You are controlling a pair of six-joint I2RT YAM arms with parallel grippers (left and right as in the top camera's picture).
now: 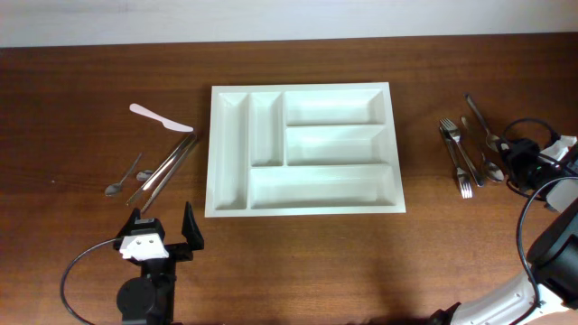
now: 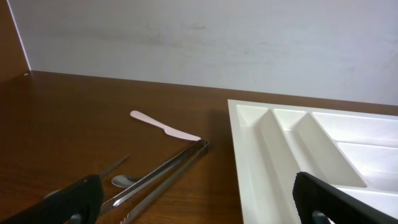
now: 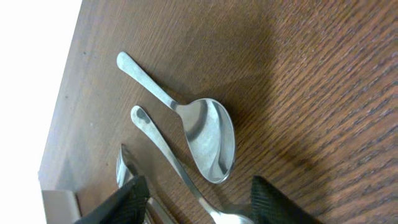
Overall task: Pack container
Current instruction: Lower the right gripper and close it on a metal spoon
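Mid-table, square to the edges: the container [image 1: 325, 187], a white tray with two narrow upright compartments at its left and three wide ones stacked at its right. Shows only bare white floor in all five. Leaves a broad band of open wood on the table [image 1: 81, 81] behind it, toward the far edge, and another in front, toward the near edge.

Left of the tray, near its wall but not touching: a white plastic knife [image 1: 161, 117], metal tongs [image 1: 170, 167] slanting toward the near edge, and a small spoon [image 1: 125, 173] just beside the tongs. In front of these, close to the near edge: the left gripper [image 1: 166, 231], fingers spread wide, clamped on nothing, hovering over bare wood off the tray's near-left corner.

Right of the tray, well apart from it: two forks [image 1: 456, 158] side by side, then two spoons farther out, all toward the table's right edge. Over that cluster: the right gripper [image 3: 202, 208], fingers apart, straddling the handle of a slim spoon [image 3: 163, 149] without visibly pinching it. Just beside that handle: a large spoon [image 3: 208, 137], bowl toward the gripper, handle tip pointing at the table edge — a broad band of wood left before the white wall.
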